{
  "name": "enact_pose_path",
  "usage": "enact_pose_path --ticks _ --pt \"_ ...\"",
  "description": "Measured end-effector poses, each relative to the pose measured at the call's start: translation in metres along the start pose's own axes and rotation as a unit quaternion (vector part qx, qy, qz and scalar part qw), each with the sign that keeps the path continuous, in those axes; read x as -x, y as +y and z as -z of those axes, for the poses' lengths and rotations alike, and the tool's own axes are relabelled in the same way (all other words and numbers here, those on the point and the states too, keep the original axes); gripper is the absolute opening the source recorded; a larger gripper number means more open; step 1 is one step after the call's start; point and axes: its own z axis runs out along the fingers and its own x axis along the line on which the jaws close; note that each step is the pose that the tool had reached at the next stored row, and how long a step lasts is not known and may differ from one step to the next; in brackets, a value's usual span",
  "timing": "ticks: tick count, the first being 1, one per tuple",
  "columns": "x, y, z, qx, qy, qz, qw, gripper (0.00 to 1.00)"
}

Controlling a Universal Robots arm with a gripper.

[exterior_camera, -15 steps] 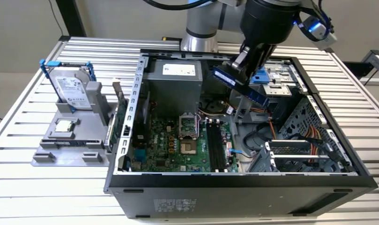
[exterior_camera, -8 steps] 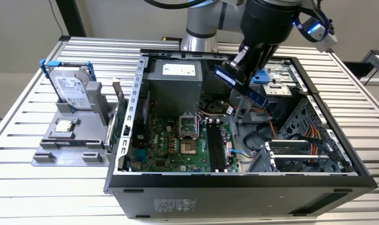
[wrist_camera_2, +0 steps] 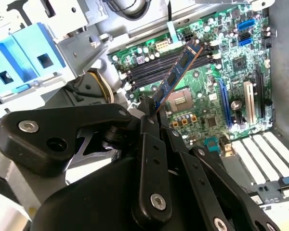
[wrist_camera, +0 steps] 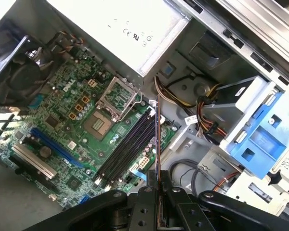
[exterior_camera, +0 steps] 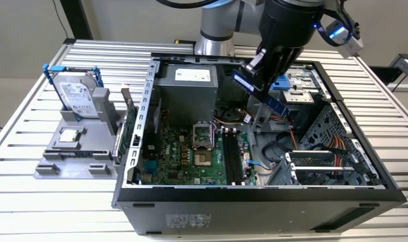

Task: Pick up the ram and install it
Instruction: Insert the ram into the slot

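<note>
Exterior view, biggest first: the bench (exterior_camera: 28,201) carries one open computer case (exterior_camera: 257,204) lying on its side, with one grey holder (exterior_camera: 49,169) at nine o'clock of it. Inside the case sits one motherboard (exterior_camera: 190,151). Its memory slots (exterior_camera: 232,156), four by my count in the first wrist view, run twelve to six o'clock and all look empty. One claw (exterior_camera: 256,68) hangs above the case, clamped near the middle of the single ram (exterior_camera: 264,96). The stick juts from the claw on both sides, its long axis ten to four, clear of the board. The slots lie at about seven o'clock of it, well apart, so stick and slots look not yet lined up.
</note>
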Motion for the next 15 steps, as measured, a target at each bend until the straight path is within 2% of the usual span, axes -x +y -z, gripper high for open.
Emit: enact_pose_path --ticks 7,15 --pt "-0.0001 -0.0001 0.0 -0.0006 -0.001 -0.03 0.9996 0.0" --pt "-0.0002 -0.0004 0.0 -0.0013 -0.0021 -0.063 0.998 0.0"
